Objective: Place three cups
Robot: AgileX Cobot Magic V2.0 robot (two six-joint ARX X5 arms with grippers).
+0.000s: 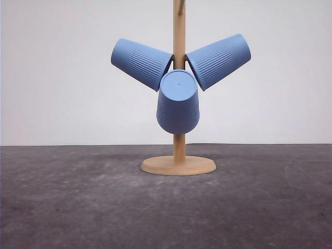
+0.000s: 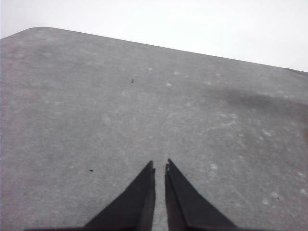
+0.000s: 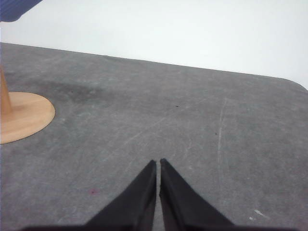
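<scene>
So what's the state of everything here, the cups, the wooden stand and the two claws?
Left cup: hung on the stand, base tilted up-left.
Right cup: hung, base tilted up-right.
Middle cup: hung, base facing the camera.
Wooden stand: upright on the table.
Left gripper: shut, empty.
Right gripper: shut, empty.

The dark grey, matte, mottled tabletop (image 1: 78, 202) ran flat across the front view to a straight far edge w/ a pale plain wall behind. Surface showed faint scuffs, pale flecks & light scratches; rounded corners were seen in both wrist views. Directly on it, approx. centre & toward the far edge, sat the round, flat, light wooden base disc (image 1: 178, 165) of a stand, w/ an upright wooden pole (image 1: 179, 147) rising from its middle. The same disc showed in the right wrist view, resting flush on the grey top.
</scene>
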